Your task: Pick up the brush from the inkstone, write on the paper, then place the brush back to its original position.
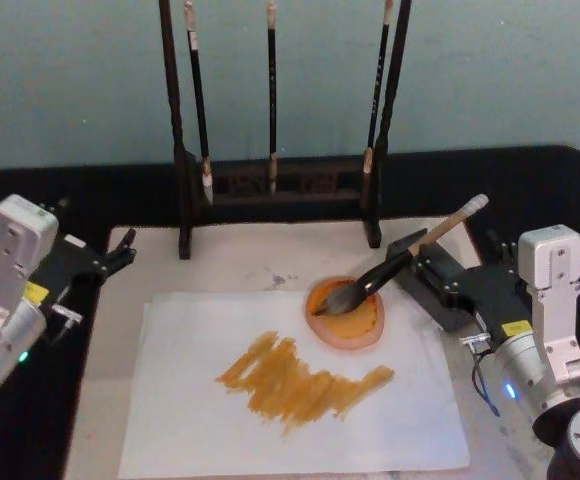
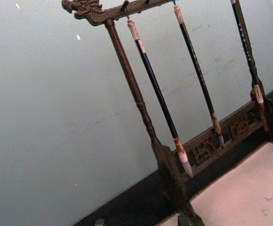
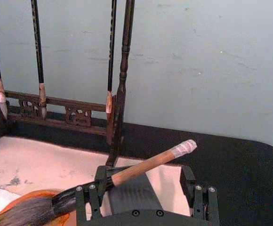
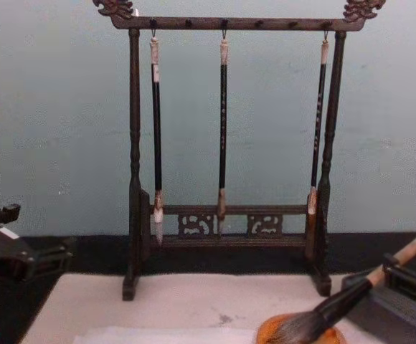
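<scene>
The brush lies tilted, its dark bristles resting in the orange inkstone and its tan handle pointing up to the right. My right gripper sits to the right of the inkstone, open. The handle crosses close beside one finger without being clamped. The white paper lies in front of the inkstone with orange-brown strokes on it. My left gripper is parked at the mat's left edge, open and holding nothing. The chest view shows the brush leaning out of the inkstone.
A dark wooden rack with three thin hanging brushes stands at the back of the beige mat. The same rack rises tall behind the inkstone. Black tabletop surrounds the mat.
</scene>
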`<action>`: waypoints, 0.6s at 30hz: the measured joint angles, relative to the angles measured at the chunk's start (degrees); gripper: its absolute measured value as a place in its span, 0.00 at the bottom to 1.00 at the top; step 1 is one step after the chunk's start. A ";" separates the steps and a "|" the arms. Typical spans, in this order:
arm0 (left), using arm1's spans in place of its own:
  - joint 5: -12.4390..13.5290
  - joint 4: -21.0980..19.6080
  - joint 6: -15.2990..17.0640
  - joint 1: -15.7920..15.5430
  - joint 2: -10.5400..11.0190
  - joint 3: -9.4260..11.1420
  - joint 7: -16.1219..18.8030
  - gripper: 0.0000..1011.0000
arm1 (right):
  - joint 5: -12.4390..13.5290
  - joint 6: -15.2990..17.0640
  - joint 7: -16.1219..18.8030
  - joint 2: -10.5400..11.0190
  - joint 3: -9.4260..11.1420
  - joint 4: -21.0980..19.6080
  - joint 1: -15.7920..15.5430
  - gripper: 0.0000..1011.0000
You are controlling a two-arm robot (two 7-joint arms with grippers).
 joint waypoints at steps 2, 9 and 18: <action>0.00 0.00 0.00 0.00 0.00 0.00 0.00 1.00 | 0.00 0.00 0.00 0.00 0.00 0.00 0.00 0.99; 0.00 0.00 0.00 0.00 0.00 0.00 0.00 1.00 | 0.00 0.00 0.00 0.00 0.00 0.00 0.00 0.99; 0.00 0.00 0.00 0.00 0.00 0.00 0.00 1.00 | 0.00 0.00 0.00 0.00 0.00 0.00 0.00 0.99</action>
